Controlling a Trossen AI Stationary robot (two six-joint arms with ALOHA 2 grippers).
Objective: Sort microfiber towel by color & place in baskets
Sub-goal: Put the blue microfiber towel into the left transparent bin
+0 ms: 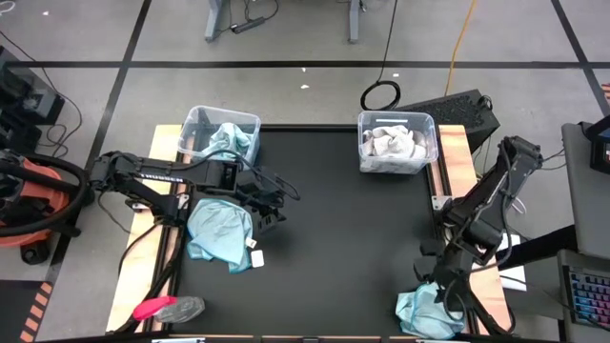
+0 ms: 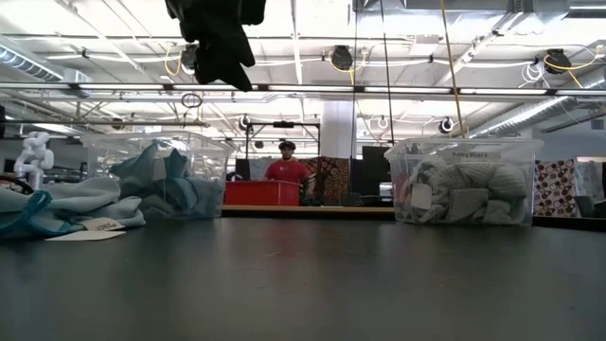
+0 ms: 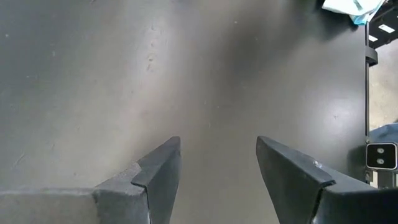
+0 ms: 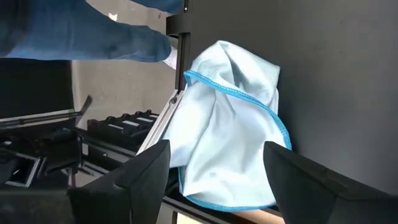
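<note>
Your dark surface (image 1: 334,238) carries a teal towel (image 1: 221,232) at its left edge beneath the left gripper (image 1: 272,205), fingers apart; another (image 1: 426,310) sits at the near right corner under the right gripper (image 1: 440,286), also spread.

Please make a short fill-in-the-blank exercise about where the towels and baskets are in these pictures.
1. The left basket holds towels of ____ color.
2. The right basket holds towels of ____ color.
3. The right end effector is open above a loose ____ towel at the table's near right corner.
4. The left end effector is open and holds ____.

Missing words: teal-blue; grey-white; teal-blue; nothing
</note>
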